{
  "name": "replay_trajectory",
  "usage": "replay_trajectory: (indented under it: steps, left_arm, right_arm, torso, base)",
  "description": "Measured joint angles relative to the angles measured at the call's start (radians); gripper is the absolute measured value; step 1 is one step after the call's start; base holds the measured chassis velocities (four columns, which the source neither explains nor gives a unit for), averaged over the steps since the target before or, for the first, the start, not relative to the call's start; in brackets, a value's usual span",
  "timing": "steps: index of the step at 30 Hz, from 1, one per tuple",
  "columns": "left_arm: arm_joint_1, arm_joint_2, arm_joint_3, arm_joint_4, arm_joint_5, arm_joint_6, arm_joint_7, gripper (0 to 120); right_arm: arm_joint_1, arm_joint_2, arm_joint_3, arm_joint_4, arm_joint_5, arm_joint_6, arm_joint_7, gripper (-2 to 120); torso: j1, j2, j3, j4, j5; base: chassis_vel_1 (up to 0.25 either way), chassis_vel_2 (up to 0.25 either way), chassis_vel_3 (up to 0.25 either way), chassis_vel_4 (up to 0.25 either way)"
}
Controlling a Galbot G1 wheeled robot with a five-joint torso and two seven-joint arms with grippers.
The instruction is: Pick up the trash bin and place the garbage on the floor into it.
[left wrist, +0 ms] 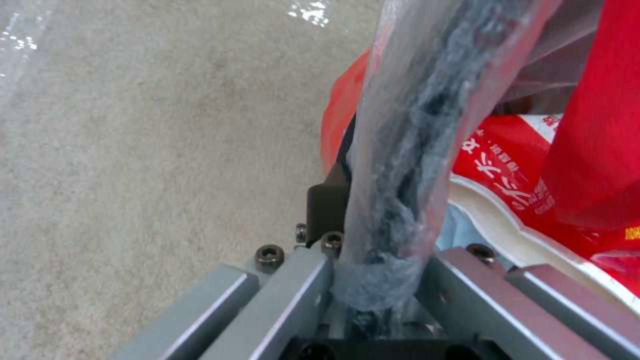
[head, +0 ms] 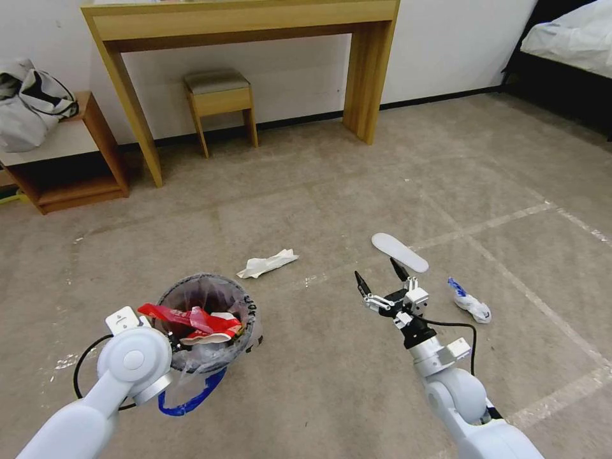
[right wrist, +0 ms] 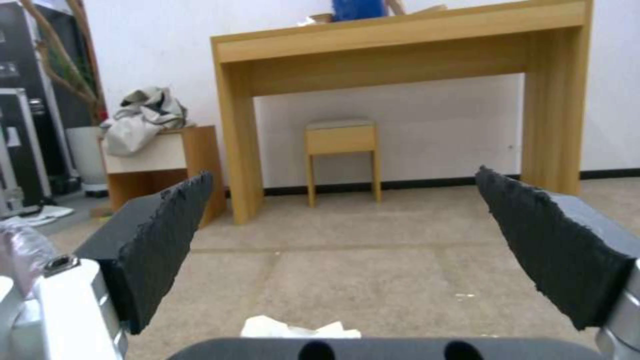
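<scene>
The dark grey trash bin, lined with a crinkly clear bag, is at the lower left and holds red-and-white packets. Its blue drawstring loop hangs below it. My left gripper is shut on the bag-covered rim; the left wrist hides it from the head camera. My right gripper hovers open and holds nothing, right of the bin. On the floor lie garbage pieces: crumpled white paper, a flat pale oval piece and a white-and-blue wrapper.
A wooden desk with a small stool under it stands at the far wall. A low side table with bags is at the far left, and a bed at the far right. White tape lines cross the carpet.
</scene>
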Motion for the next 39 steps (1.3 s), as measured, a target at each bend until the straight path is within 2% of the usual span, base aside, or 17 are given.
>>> replay_trajectory:
  steps: [10,39]
  left_arm:
    - [0.0,-0.004,-0.009,0.009,0.004,-0.014,-0.033,0]
    - [-0.015,-0.019,0.007,0.03,0.013,-0.016,-0.02,0]
  right_arm:
    - [0.033,0.003,-0.037,-0.024,-0.001,0.001,-0.002,100]
    - [0.063,0.007,-0.049,-0.064,-0.009,0.026,-0.001,100]
  torso:
    - [0.0,0.0,0.0,0.0001,0.0001]
    - [0.0,0.0,0.0,-0.0001,0.0002]
  base:
    - [-0.042,0.025,0.027,-0.025]
    - [-0.149,0.154,0.151,-0.158]
